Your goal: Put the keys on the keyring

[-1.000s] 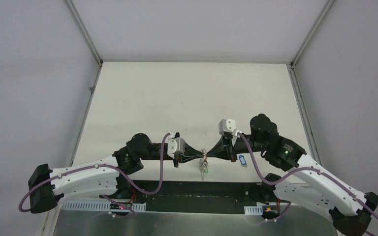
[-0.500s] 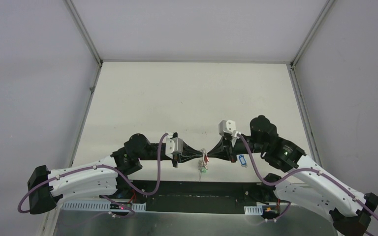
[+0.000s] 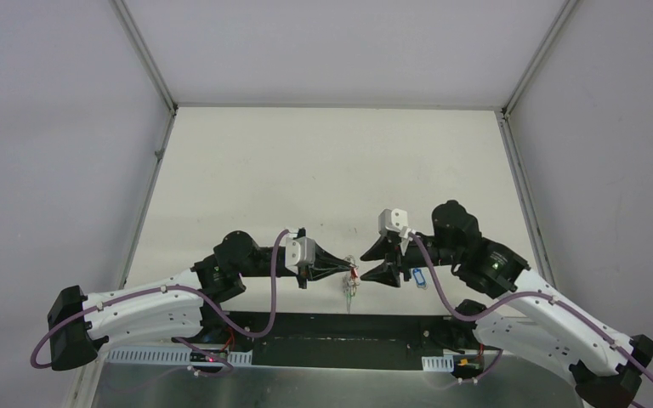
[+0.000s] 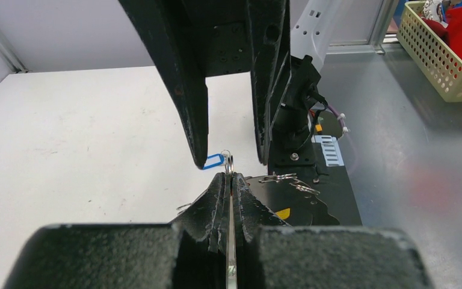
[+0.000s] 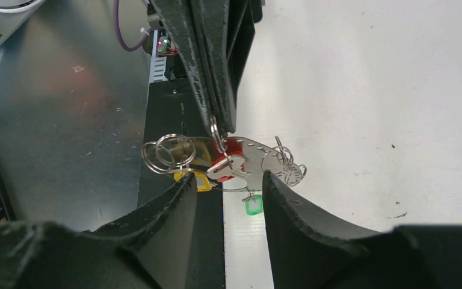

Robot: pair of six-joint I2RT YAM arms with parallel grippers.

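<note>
The keyring [image 5: 255,147] hangs as a thin curved metal strip with silver split rings [image 5: 167,152] along it. My left gripper [image 4: 230,176] is shut on its edge, and from above it [image 3: 346,270] points right. Keys with a red tag [image 5: 230,158], a yellow tag [image 5: 198,179] and a green tag [image 5: 252,206] dangle from the ring. My right gripper [image 5: 225,192] stands open just short of the keyring, one finger on each side, touching nothing. From above, the right gripper [image 3: 364,265] faces the left one. A blue-tagged key [image 3: 418,276] lies on the table by the right arm.
The black base plate [image 4: 313,208] and grey metal bench [image 4: 421,180] lie under the grippers at the table's near edge. A yellow mesh basket [image 4: 442,57] with red contents stands off the table. White walls enclose the tabletop [image 3: 332,170].
My right gripper was shut tip to tip against the left one; it has now opened and let go of the key bundle. The left gripper still holds the keyring in the same place.
</note>
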